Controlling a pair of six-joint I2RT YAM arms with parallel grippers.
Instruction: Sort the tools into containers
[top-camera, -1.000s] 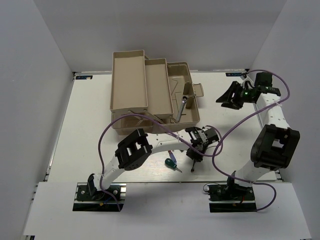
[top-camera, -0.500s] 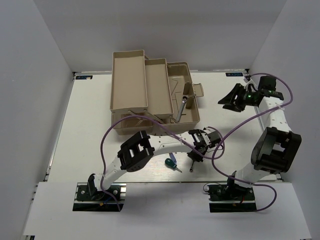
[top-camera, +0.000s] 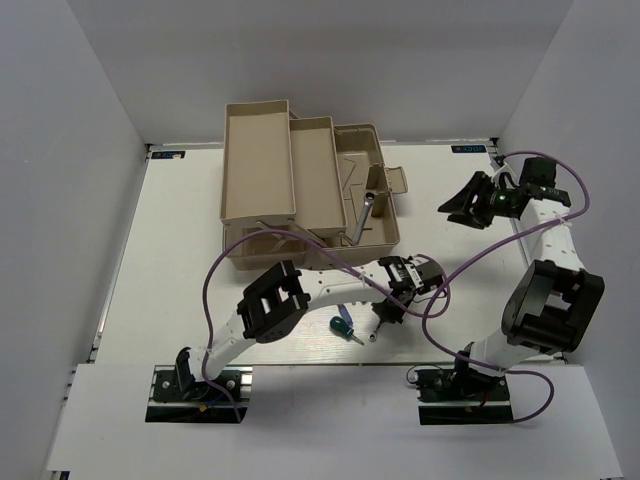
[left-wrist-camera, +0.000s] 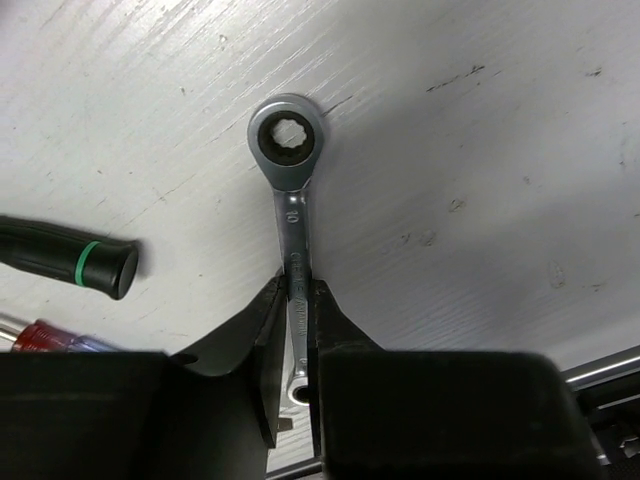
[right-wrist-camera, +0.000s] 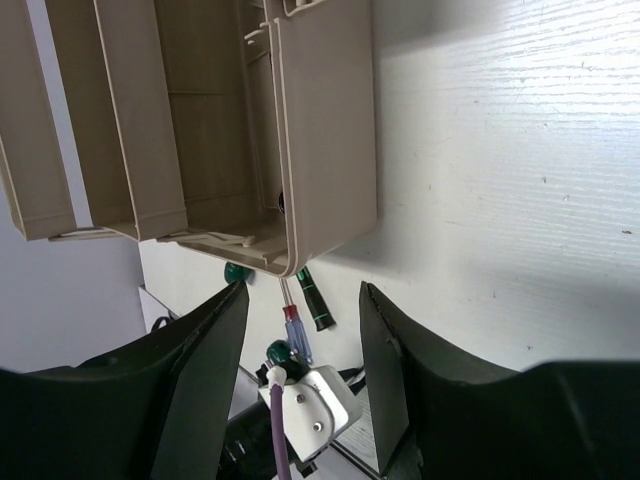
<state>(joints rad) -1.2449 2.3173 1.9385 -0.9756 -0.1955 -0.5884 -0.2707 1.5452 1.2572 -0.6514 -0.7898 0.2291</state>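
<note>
Everywhere white: scuffed table (top-camera: 180, 260) between plain walls (top-camera: 70, 200).

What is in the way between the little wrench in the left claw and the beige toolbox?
Nothing visible. The left claw grips the wrench, and only bare table lies between it and the toolbox.

The wrench (left-wrist-camera: 294, 215) shank seems to read "10".

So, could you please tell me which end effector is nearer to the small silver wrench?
Left. The left end effector is shut on the shank of the wrench; the right end effector hangs open well off to the right, gripping nothing.
</note>
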